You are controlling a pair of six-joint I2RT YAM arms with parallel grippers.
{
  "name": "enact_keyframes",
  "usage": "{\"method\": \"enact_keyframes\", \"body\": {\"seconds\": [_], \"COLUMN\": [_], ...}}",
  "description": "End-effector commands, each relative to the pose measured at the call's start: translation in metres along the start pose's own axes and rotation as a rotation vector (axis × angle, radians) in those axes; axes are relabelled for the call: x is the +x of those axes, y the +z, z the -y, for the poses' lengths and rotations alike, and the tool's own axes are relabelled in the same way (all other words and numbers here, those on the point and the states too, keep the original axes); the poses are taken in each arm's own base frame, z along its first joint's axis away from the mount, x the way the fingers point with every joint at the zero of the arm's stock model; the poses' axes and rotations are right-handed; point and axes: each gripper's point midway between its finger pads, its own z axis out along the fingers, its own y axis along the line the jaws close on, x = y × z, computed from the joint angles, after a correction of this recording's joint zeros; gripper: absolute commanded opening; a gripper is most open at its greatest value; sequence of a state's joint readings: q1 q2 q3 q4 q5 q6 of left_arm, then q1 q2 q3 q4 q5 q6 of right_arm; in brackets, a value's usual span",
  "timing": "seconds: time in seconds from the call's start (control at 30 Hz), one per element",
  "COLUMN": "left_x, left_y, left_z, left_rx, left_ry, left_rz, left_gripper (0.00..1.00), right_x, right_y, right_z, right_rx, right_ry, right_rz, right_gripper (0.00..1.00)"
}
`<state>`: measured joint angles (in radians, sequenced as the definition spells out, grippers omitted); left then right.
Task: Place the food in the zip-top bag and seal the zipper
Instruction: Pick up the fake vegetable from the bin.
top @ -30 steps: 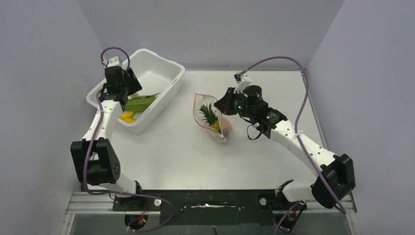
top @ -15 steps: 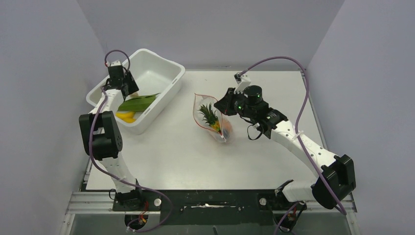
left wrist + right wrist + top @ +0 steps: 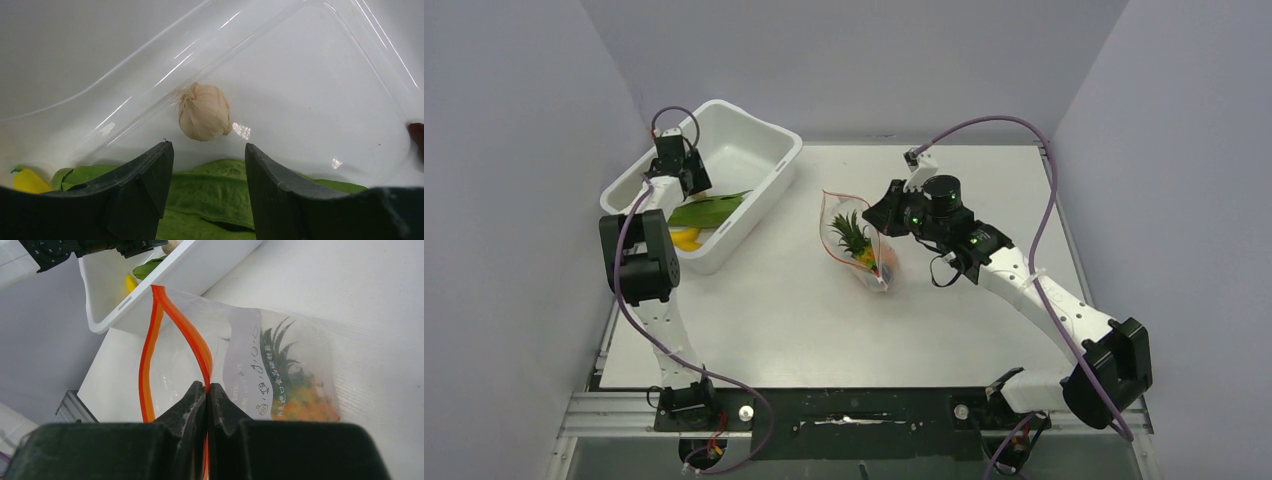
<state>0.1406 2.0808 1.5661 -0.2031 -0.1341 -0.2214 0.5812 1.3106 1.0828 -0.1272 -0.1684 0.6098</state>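
Red plastic is what the right gripper (image 3: 206, 386) bites: its fingers are pinched flat together on the zipper (image 3: 186, 335), holding one lip of the zip-top bag (image 3: 240, 355) so that the mouth gapes toward the white tub (image 3: 742, 150). The bag lies mid-table (image 3: 774, 320), with the pineapple (image 3: 854, 238) already inside.

The left gripper (image 3: 207, 146) hangs inside the tub with its fingers spread apart and nothing between them. We see a garlic bulb (image 3: 204, 111) straight ahead against the tub wall, the green leafy pieces (image 3: 210, 192) just beneath the fingers, and the banana (image 3: 685, 239) at the tub's near end.

We judge the filling step to be in hand, with the sealing not yet begun. The next move calls for the left fingers to drop and close around one piece (the garlic looks best lined up), then carry it to the held-open mouth.
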Motion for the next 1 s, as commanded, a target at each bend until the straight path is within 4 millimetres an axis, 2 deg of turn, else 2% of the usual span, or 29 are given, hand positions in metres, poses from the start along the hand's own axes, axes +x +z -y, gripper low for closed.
{"method": "enact_keyframes", "body": {"seconds": [0.0,0.33,0.7,0.87,0.97], "left_x": [-0.032,-0.022,-0.02,-0.022,-0.024], "left_y": [0.005,0.023,0.039,0.039,0.038], "left_z": [0.003,-0.002,0.005,0.01,0.01], "left_rx": [0.009,-0.02,-0.005,0.013,0.015], "left_ry": [0.017,0.039,0.065,0.066,0.063], "left_rz": [0.074,0.046,0.036,0.04,0.042], "left_gripper": [0.54,0.54,0.54,0.44,0.42], "right_x": [-0.038,-0.036,-0.034,-0.034,-0.032], "right_y": [-0.016,-0.023,-0.029,-0.03,-0.03], "right_z": [-0.018,-0.015,-0.012,-0.01,-0.01], "right_rx": [-0.038,-0.022,-0.009,-0.002,-0.006], "right_ry": [-0.02,-0.024,-0.034,-0.037,-0.033], "right_rz": [0.117,0.123,0.132,0.136,0.137], "right_gripper": [0.0,0.0,0.0,0.0,0.0]}}
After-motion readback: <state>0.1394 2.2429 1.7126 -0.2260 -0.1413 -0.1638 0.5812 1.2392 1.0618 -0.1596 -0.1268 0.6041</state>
